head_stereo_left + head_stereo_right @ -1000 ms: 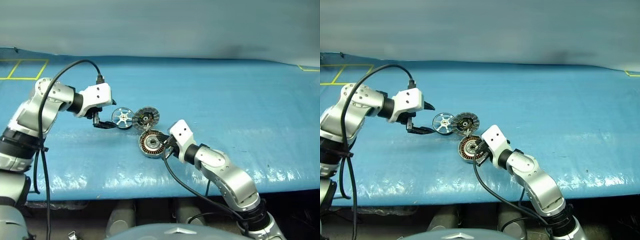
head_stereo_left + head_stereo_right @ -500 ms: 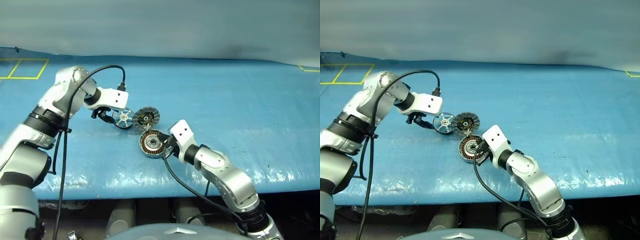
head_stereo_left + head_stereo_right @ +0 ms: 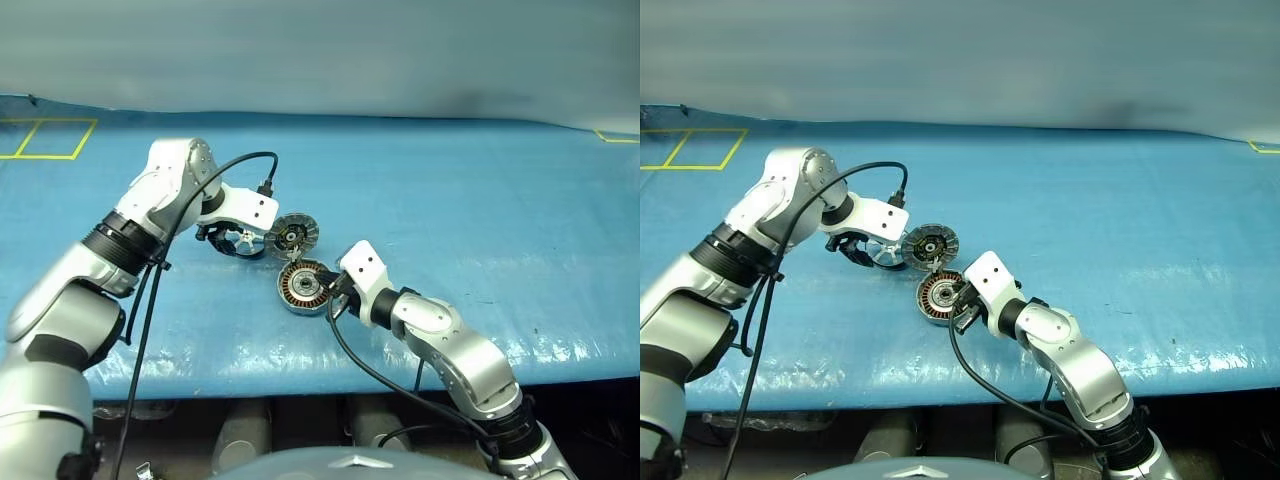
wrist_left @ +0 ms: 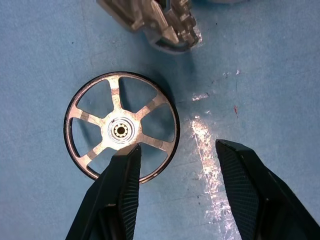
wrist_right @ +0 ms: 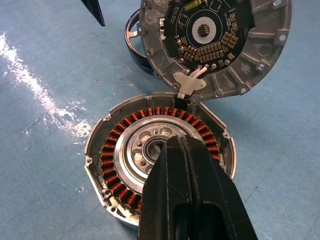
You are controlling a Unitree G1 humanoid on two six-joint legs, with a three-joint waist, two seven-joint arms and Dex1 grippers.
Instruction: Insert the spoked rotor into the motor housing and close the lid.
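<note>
On a blue mat (image 3: 480, 200), the left gripper (image 4: 175, 165) points down over the rotor (image 4: 121, 131) with fingers parted, one fingertip over the wheel's rim and nothing gripped. The right gripper (image 5: 187, 165), fingers closed, rests over the housing (image 5: 115, 145), apparently touching its hub; the lid (image 5: 215, 45) lies open beside it.

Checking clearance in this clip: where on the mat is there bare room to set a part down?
The blue mat lies bare right of the lid and housing, and behind them toward the back edge. It is crowded mid-left: rotor, lid, housing and both grippers, left and right, cluster there.
</note>
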